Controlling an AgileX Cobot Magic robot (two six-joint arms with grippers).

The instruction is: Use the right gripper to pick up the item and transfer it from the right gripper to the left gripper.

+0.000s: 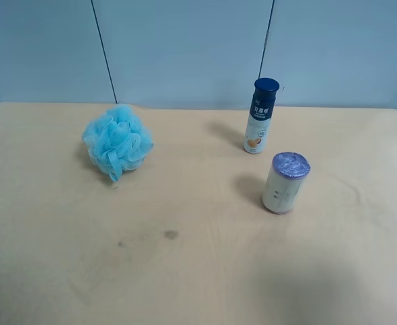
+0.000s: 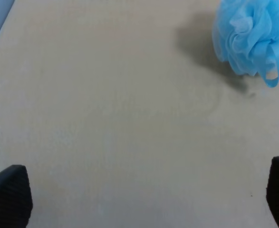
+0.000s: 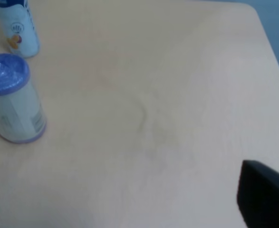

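Note:
The item [image 1: 286, 183], a stout white roll in clear film with a purple top, stands upright on the tan table [image 1: 198, 277], right of centre. In the right wrist view the item [image 3: 13, 99] stands well off to one side of my right gripper [image 3: 122, 202]. That gripper is open and empty, and only the dark tips of its fingers [image 3: 265, 194] show at the frame's edges. My left gripper [image 2: 144, 197] is open too, with nothing between its fingers [image 2: 8, 197], and it hovers over bare table. Neither arm appears in the exterior high view.
A slim white bottle [image 1: 260, 116] with a dark blue cap stands just behind the item and also shows as the bottle [image 3: 18, 28] in the right wrist view. A light-blue bath pouf [image 1: 117, 142] lies at the table's left; the pouf [image 2: 253, 38] sits ahead of the left gripper. The table's corner edge [image 3: 267, 42] is close by.

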